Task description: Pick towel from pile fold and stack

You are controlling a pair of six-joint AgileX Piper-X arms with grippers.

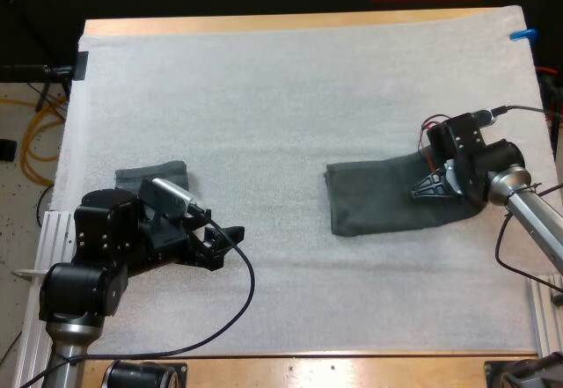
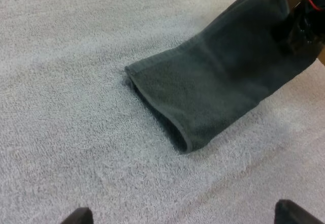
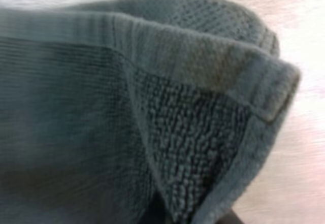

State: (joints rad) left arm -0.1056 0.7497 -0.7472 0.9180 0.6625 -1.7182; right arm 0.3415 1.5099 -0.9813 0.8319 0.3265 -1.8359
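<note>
Two dark grey-green towels are on the white mat (image 1: 264, 98).

The folded towel (image 1: 383, 199) lies right of centre in the high view. It is doubled over, with its open end toward the middle of the mat and its other end under the right gripper (image 1: 433, 187). In the left wrist view the same towel (image 2: 213, 92) lies flat at its open end and rises toward the right gripper (image 2: 299, 26) at its far end. In the right wrist view the towel (image 3: 101, 107) sits right against the camera. Two layers part at a hemmed corner and the coarse weave shows between them. The raised end and the closeness of the fabric indicate the right gripper's fingers are clamped on this towel.

The second towel (image 1: 163, 175) is at the lower left of the high view, well apart from the first. Only a strip of it shows. The rest is hidden behind the left arm (image 1: 106, 238), so I cannot tell whether it is crumpled or folded.

The left gripper (image 1: 224, 245) is high over bare mat, just right of that towel and pointing toward the centre. Its fingertips (image 2: 77, 217) stand apart with nothing between them.

The wooden table (image 1: 264, 24) shows as a narrow band beyond the mat's far edge.
</note>
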